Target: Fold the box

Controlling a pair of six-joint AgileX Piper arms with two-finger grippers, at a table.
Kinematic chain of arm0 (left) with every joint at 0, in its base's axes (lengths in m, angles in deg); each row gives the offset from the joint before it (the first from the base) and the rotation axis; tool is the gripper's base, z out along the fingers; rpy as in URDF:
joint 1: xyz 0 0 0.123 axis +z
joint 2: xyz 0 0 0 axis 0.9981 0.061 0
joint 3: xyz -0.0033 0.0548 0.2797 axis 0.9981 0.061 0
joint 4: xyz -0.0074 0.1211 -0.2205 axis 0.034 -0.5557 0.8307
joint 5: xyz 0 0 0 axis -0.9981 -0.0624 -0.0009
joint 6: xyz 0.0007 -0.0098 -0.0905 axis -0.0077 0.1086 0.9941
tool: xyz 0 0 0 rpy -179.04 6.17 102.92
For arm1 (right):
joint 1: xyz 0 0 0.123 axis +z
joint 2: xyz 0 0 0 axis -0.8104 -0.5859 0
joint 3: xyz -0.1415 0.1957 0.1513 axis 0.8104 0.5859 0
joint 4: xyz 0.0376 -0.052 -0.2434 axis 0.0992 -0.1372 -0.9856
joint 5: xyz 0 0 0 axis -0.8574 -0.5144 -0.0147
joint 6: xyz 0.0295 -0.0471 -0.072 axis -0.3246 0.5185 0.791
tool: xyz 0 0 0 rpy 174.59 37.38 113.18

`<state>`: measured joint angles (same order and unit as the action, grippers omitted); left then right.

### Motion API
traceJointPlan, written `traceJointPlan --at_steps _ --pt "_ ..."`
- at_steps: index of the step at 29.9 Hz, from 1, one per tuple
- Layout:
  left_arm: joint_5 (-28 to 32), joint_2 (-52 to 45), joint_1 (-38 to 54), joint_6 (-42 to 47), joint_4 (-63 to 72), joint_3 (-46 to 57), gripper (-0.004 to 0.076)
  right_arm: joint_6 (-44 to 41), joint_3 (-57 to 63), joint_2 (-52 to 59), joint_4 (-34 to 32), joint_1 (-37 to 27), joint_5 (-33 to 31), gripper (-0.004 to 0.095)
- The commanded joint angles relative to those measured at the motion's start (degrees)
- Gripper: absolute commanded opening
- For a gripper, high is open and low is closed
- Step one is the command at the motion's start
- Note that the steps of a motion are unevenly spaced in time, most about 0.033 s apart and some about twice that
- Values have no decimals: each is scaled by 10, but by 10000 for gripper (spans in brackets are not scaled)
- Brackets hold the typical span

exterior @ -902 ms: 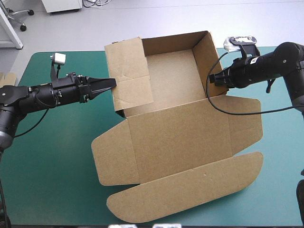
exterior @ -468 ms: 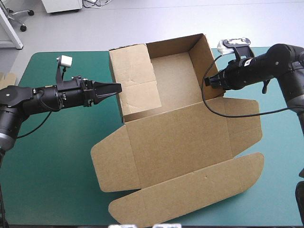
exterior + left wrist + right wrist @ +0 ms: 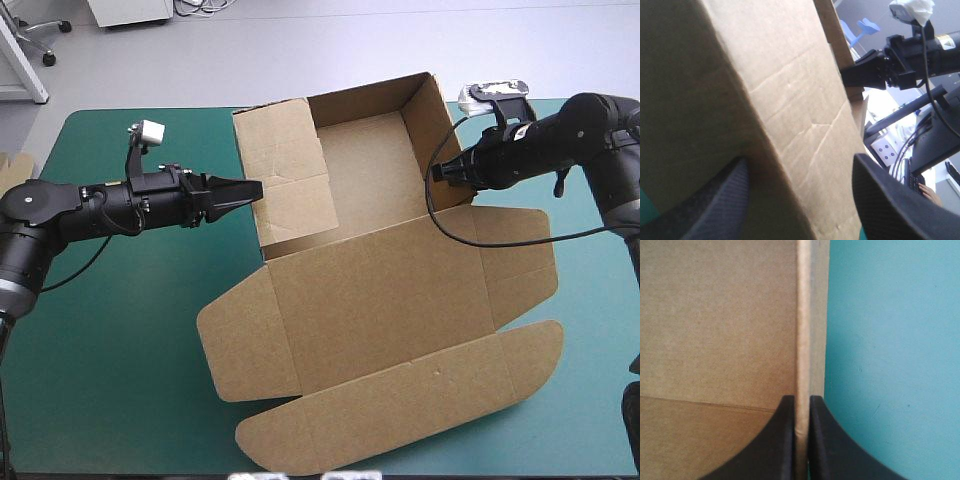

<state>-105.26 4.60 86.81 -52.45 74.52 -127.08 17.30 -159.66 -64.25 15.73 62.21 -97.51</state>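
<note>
Box (image 3: pixel 380 290) walls: right end effector (image 3: pixel 801 399) clamps one, left end effector (image 3: pixel 800 161) open against another.

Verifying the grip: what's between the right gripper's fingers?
An edge of the box, its raised wall; the right gripper has its fingers all but shut on it. Right wrist view shows it.

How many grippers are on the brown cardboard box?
2: left black-finned gripper open, straddling the left wall of the brown cardboard box; right gripper shut on its right wall.
</note>
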Motion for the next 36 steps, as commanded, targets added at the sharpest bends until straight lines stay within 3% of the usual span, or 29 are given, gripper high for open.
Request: traceJointPlan --at_steps 1,13,26,31,36 --pt "24 -18 -6 32 11 -21 440 -13 -16 22 40 3 35 -16" --pt "211 -17 -127 126 -178 -21 437 -49 -16 22 25 3 50 -12" --pt "270 -17 -199 291 -367 -21 404 -80 -16 22 2 9 77 -12" --pt "291 -7 -204 388 -459 -21 404 -116 -16 22 -76 57 102 -12" --pt "359 -6 -204 402 -471 -24 403 -148 -16 22 -139 96 106 -13"
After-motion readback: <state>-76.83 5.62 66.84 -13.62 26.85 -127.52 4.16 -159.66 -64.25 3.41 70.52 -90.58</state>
